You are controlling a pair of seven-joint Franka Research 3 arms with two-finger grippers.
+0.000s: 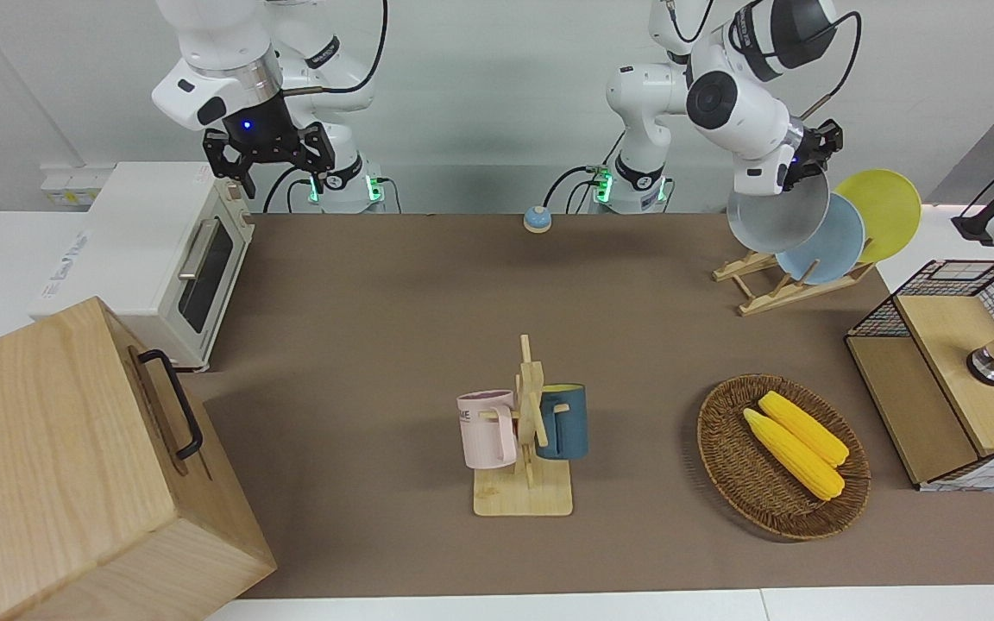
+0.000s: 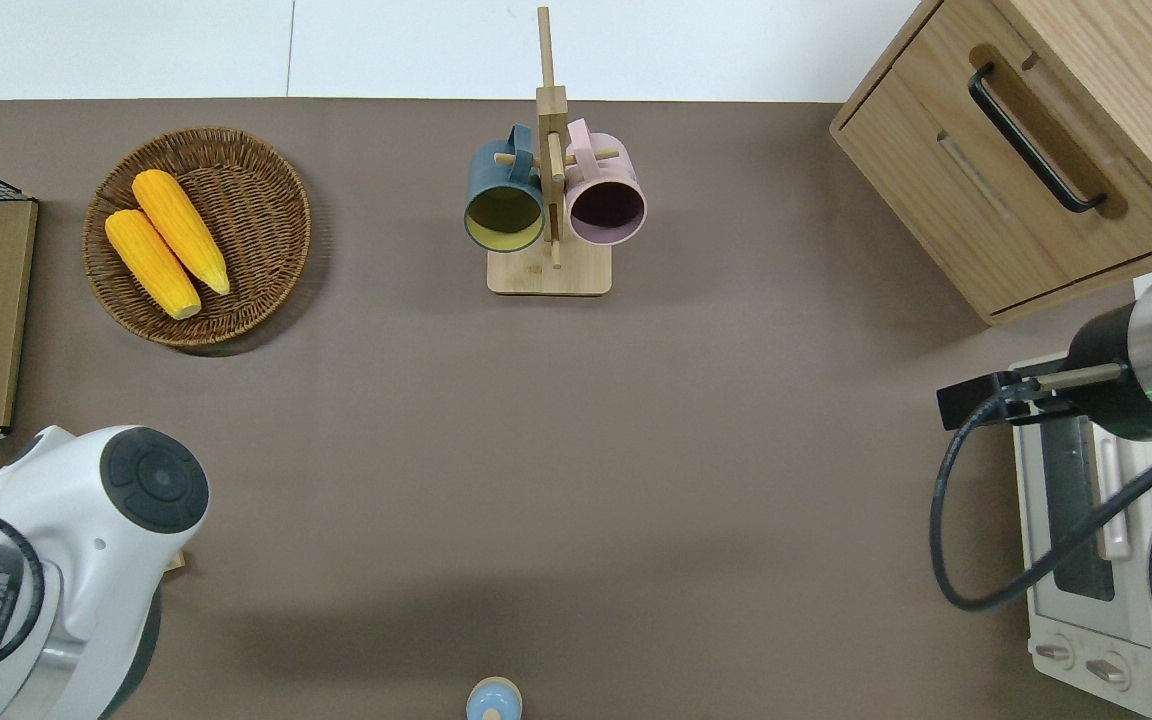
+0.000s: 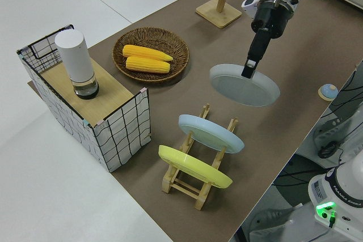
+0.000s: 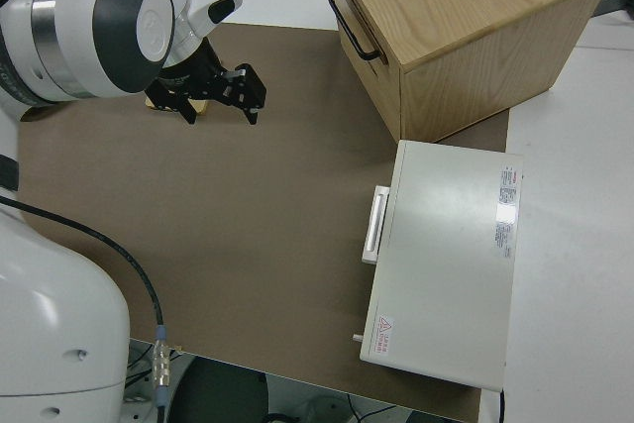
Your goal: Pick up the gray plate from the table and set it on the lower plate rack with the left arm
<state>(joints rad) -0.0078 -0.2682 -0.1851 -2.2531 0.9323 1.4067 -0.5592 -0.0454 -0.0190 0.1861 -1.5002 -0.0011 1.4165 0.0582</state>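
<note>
My left gripper (image 1: 799,166) is shut on the rim of the gray plate (image 1: 775,216) and holds it tilted in the air. The left side view shows the plate (image 3: 245,87) hanging from the gripper (image 3: 249,69) just off the free end of the lower plate rack (image 3: 193,184). The rack (image 1: 769,289) stands on the table (image 1: 393,302) at the left arm's end and holds a sky-blue plate (image 1: 833,243) and a yellow plate (image 1: 885,207). In the overhead view the left arm (image 2: 86,560) hides plate and rack. My right arm is parked, its gripper (image 1: 268,159) open.
A wicker basket (image 1: 708,440) with two corn cobs lies farther from the robots than the rack. A wire-and-wood shelf (image 1: 937,379) stands at the table's end. A mug tree (image 1: 525,493) with two mugs is mid-table. A toaster oven (image 1: 152,250) and wooden cabinet (image 1: 57,466) stand at the right arm's end.
</note>
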